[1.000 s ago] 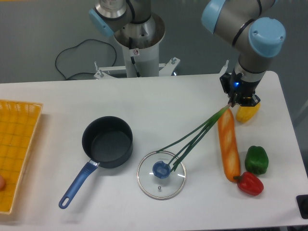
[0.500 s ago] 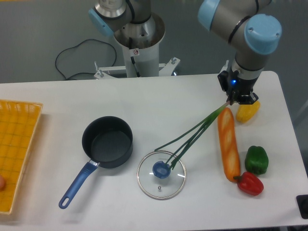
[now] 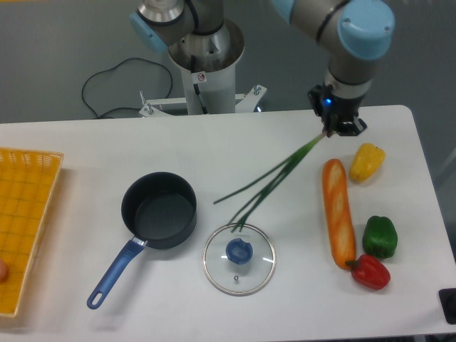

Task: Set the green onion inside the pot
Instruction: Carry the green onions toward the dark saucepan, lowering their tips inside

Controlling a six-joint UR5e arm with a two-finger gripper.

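My gripper [image 3: 332,130] is shut on the pale end of the green onion [image 3: 273,178] at the table's back right. The stalk hangs slanting down to the left, its dark green leaves ending above the far edge of the glass lid [image 3: 239,259]. The pot [image 3: 159,209], a dark round saucepan with a blue handle [image 3: 114,274] pointing front left, stands left of centre, well left of the gripper. The pot is empty.
A long orange baguette [image 3: 338,211], a yellow pepper [image 3: 366,161], a green bell pepper [image 3: 379,236] and a red pepper [image 3: 369,271] lie at the right. A yellow basket [image 3: 25,224] sits at the left edge. The robot base [image 3: 203,68] stands at the back.
The gripper has lifted and moved left and back with the green onion. The leaves have come off the lid's knob and swung left towards the pot.
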